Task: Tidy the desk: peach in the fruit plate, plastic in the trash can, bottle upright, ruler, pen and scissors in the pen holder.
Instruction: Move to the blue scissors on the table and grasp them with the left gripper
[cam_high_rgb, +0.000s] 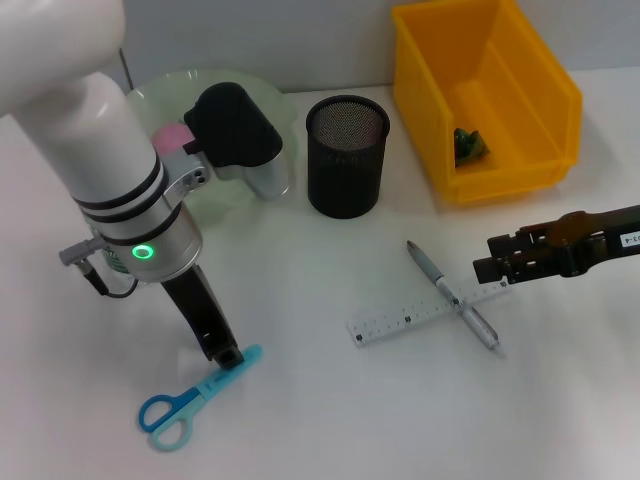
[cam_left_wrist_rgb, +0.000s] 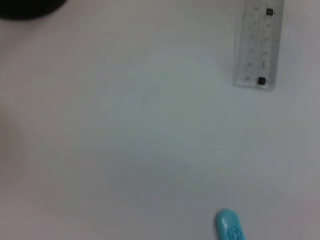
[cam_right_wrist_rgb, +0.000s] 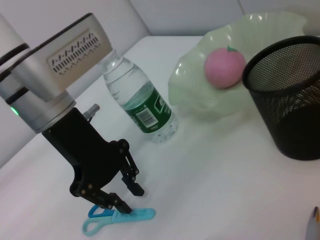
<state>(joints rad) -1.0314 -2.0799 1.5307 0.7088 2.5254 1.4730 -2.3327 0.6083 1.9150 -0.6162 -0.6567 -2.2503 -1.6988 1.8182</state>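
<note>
Scissors (cam_high_rgb: 188, 400), light-blue plastic with looped handles and sheathed blades, lie flat on the white desk (cam_high_rgb: 330, 420), blade end directly beneath my left gripper (cam_right_wrist_rgb: 129, 198). Left fingers (cam_right_wrist_rgb: 121, 204) are partly closed, at the blade sheath. Beyond my left fingers stand the clear plastic bottle (cam_right_wrist_rgb: 140, 102), the pale-green wavy plate (cam_right_wrist_rgb: 210, 100) holding the pink peach (cam_right_wrist_rgb: 225, 67), and the black mesh pen holder (cam_high_rgb: 345, 155). My right gripper (cam_high_rgb: 485, 258) hovers just beside the transparent ruler (cam_high_rgb: 425, 315) with the grey pen (cam_high_rgb: 452, 295) lying across it; its fingers are open. The yellow bin (cam_high_rgb: 490, 95) holds green plastic (cam_high_rgb: 470, 146).
</note>
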